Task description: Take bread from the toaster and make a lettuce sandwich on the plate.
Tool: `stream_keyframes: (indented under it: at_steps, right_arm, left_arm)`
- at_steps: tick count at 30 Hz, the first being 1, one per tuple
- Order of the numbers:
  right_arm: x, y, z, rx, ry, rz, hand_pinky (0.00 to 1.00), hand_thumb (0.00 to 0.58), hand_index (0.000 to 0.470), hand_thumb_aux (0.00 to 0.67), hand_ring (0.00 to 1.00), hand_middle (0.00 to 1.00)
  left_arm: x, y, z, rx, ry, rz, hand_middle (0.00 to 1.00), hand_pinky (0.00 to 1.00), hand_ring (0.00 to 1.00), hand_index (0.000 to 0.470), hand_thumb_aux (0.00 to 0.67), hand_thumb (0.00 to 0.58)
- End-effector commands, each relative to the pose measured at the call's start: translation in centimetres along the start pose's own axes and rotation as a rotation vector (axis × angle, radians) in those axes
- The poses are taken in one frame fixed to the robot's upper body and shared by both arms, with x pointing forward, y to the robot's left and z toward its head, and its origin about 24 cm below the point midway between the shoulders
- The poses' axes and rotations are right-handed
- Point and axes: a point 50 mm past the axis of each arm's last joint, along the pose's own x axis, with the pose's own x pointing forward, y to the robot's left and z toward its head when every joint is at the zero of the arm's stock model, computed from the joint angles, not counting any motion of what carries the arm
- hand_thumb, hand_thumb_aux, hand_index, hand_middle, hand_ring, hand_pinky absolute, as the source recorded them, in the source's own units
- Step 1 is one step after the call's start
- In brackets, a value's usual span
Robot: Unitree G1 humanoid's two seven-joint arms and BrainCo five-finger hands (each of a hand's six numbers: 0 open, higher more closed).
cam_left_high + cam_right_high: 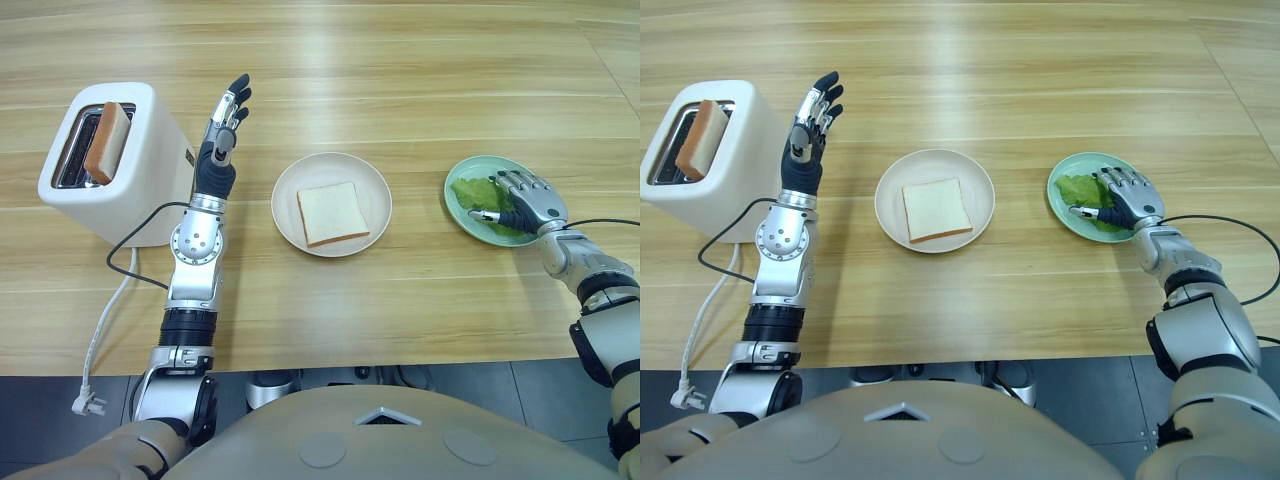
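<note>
**crumbs42:** So where was the bread at that point? Out of the toaster already?

**benchbot:** Half and half. One slice lay flat on the cream plate, pretty much in the middle of the surface. The other slice was standing in the toaster, poking up out of the right-hand slot and leaning a bit. The toaster sat over on the left, and its white cord ran off the near edge.

**crumbs42:** And the left hand, was it grabbing that slice?

**benchbot:** Nope. The left hand was just right of the toaster, between it and the cream plate. Its fingers were released and stretched out toward the far side, with nothing in them. It wasn't touching the bread, and it was close beside the toaster's right wall.

**crumbs42:** What about the lettuce?

**benchbot:** The lettuce was on a green plate to the right of the cream one, with a clear gap between the two plates. The right hand was down on the right part of that plate, palm down and lying right on top of the leaf. Honestly I couldn't tell if it had hold of the lettuce or was only resting on it, because the hand covered the spot where they met. The leaf looked flat on the plate, at least the part sticking out to the left.
</note>
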Motion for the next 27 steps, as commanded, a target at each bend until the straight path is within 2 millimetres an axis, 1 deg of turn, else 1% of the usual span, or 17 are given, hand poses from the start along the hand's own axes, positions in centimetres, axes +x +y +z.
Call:
stream_keyframes:
  at_steps: [1, 2, 3, 4, 5, 6, 7, 9, 11, 12, 14, 20, 24, 27]
  right_arm:
    - [0.3, -0.4, 0.1, 0.003, 0.003, -0.029, 0.0, 0.0, 0.0, 0.0, 0.0, 0.0]
    - [0.3, -0.6, 0.1, 0.008, 0.0, -0.039, 0.0, 0.0, 0.0, 0.0, 0.0, 0.0]
    - [0.4, -0.6, 0.2, 0.01, -0.004, -0.045, 0.0, 0.251, 0.114, 0.166, 0.0, 0.0]
    - [0.4, -0.7, 0.2, 0.009, -0.008, -0.049, 0.0, 0.454, 0.245, 0.357, 0.0, 0.0]
    - [0.4, -0.7, 0.3, 0.008, -0.012, -0.052, 0.0, 0.454, 0.245, 0.357, 0.0, 0.0]
    - [0.4, -0.7, 0.3, 0.007, -0.015, -0.057, 0.0, 0.508, 0.298, 0.434, 0.0, 0.0]
    - [0.4, -0.7, 0.4, 0.007, -0.018, -0.06, 0.0, 0.576, 0.42, 0.612, 0.0, 0.0]
    - [0.5, -0.7, 0.5, 0.01, -0.024, -0.066, 0.0, 0.576, 0.424, 0.617, 0.0, 0.0]
    - [0.5, -0.7, 0.6, 0.012, -0.029, -0.072, 0.0, 0.572, 0.406, 0.591, 0.0, 0.0]
    - [0.5, -0.7, 0.6, 0.012, -0.03, -0.073, 0.0, 0.572, 0.406, 0.591, 0.0, 0.0]
    - [0.5, -0.7, 0.6, 0.011, -0.031, -0.074, 0.0, 0.567, 0.391, 0.57, 0.0, 0.0]
    - [0.5, -0.7, 0.7, 0.016, -0.031, -0.07, 0.0, 0.572, 0.408, 0.594, 0.0, 0.0]
    - [0.6, -0.7, 0.9, 0.026, -0.04, -0.078, 0.0, 0.568, 0.393, 0.573, 0.0, 0.0]
    - [0.8, -1.1, 1.1, 0.031, -0.051, -0.101, 0.0, 0.57, 0.399, 0.581, 0.0, 0.0]
  left_arm:
    - [-0.2, -0.2, -0.8, 0.007, 0.044, -0.016, 0.0, 0.0, 0.0, 0.0, 0.0, 0.0]
    - [-0.2, -0.2, -0.8, 0.008, 0.043, -0.017, 0.0, 0.0, 0.0, 0.0, 0.0, 0.0]
    - [-0.2, -0.2, -0.8, 0.009, 0.043, -0.017, 0.0, 0.0, 0.0, 0.0, 0.0, 0.0]
    - [-0.1, -0.2, -0.8, 0.01, 0.043, -0.018, 0.0, 0.0, 0.0, 0.0, 0.0, 0.0]
    - [-0.1, -0.2, -0.8, 0.011, 0.043, -0.018, 0.0, 0.0, 0.0, 0.0, 0.0, 0.0]
    - [-0.1, -0.2, -0.8, 0.013, 0.043, -0.018, 0.0, 0.0, 0.0, 0.0, 0.0, 0.0]
    - [-0.1, -0.1, -0.8, 0.015, 0.042, -0.017, 0.0, 0.0, 0.0, 0.0, 0.0, 0.0]
    - [0.0, 0.0, -0.8, 0.019, 0.04, -0.016, 0.0, 0.0, 0.0, 0.0, 0.0, 0.0]
    - [0.0, 0.1, -0.8, 0.022, 0.037, -0.013, 0.0, 0.0, 0.0, 0.0, 0.0, 0.0]
    - [0.0, 0.1, -0.8, 0.023, 0.037, -0.012, 0.0, 0.0, 0.0, 0.0, 0.0, 0.0]
    - [0.1, 0.1, -0.8, 0.025, 0.037, -0.01, 0.0, 0.0, 0.0, 0.0, 0.0, 0.0]
    - [0.0, 0.3, -0.9, 0.028, 0.036, -0.003, 0.0, 0.0, 0.0, 0.0, 0.0, 0.0]
    - [0.1, 0.3, -1.0, 0.028, 0.037, 0.0, 0.0, 0.0, 0.0, 0.0, 0.0, 0.0]
    - [0.1, 0.4, -1.0, 0.029, 0.036, 0.001, 0.0, 0.0, 0.0, 0.0, 0.0, 0.0]
